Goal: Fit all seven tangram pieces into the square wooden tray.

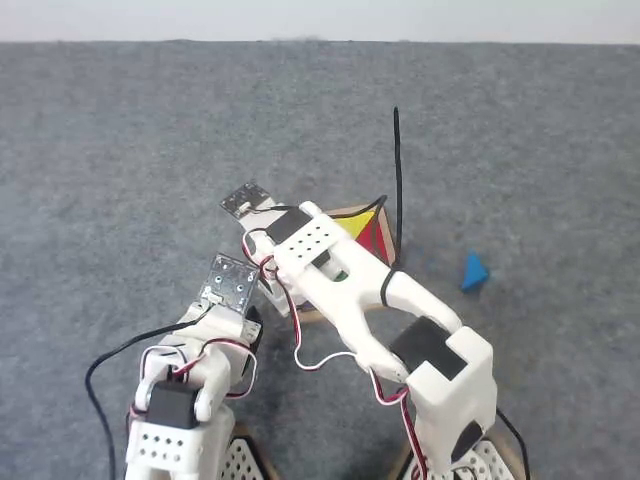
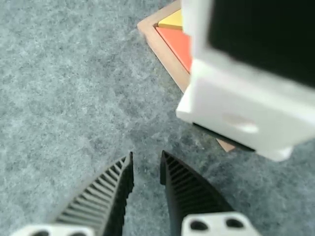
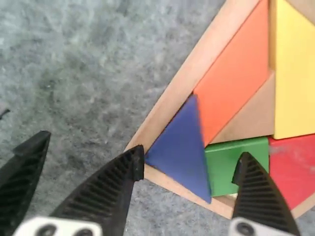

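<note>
Mostly the tray (image 1: 345, 211) hides under the right arm (image 1: 350, 290); right gripper (image 3: 192, 151) spread wide over blue triangle (image 3: 179, 147); left gripper (image 2: 146, 154) barely apart, empty.

The tray (image 1: 347, 212) lies mid-desk (image 1: 120, 150), under my right arm. My right fingers (image 3: 108, 189) hang over its corner, where a corner triangle (image 3: 182, 147) sits against the rim. My left fingers (image 2: 110, 189) hang over the desk just left of the tray. A loose triangle (image 1: 474, 272) lies well apart to its right.

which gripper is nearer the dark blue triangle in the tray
Right. The right gripper hangs over the dark blue triangle; the left gripper is over carpet beside the tray.
</note>
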You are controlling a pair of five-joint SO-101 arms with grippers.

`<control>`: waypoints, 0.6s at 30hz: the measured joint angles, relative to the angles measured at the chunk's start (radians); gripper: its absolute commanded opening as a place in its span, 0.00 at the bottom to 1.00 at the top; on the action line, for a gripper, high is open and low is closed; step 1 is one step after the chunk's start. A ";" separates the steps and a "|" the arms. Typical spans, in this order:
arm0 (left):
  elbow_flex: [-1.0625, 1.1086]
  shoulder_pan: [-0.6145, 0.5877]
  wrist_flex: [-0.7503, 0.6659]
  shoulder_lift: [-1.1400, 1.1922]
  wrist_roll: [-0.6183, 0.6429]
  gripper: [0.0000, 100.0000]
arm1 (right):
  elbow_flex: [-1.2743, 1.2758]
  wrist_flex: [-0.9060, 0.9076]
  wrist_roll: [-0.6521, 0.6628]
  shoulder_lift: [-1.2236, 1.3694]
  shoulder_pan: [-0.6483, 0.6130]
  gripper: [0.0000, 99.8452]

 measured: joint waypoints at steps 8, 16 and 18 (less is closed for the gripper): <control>0.000 0.000 0.000 0.000 -0.002 0.09 | 0.002 0.068 0.052 -0.071 0.012 0.28; 0.000 0.000 0.000 0.000 -0.005 0.09 | 0.114 0.133 0.158 -0.333 0.196 0.26; 0.000 0.000 0.000 0.000 -0.005 0.09 | 0.209 0.135 0.199 -0.407 0.282 0.28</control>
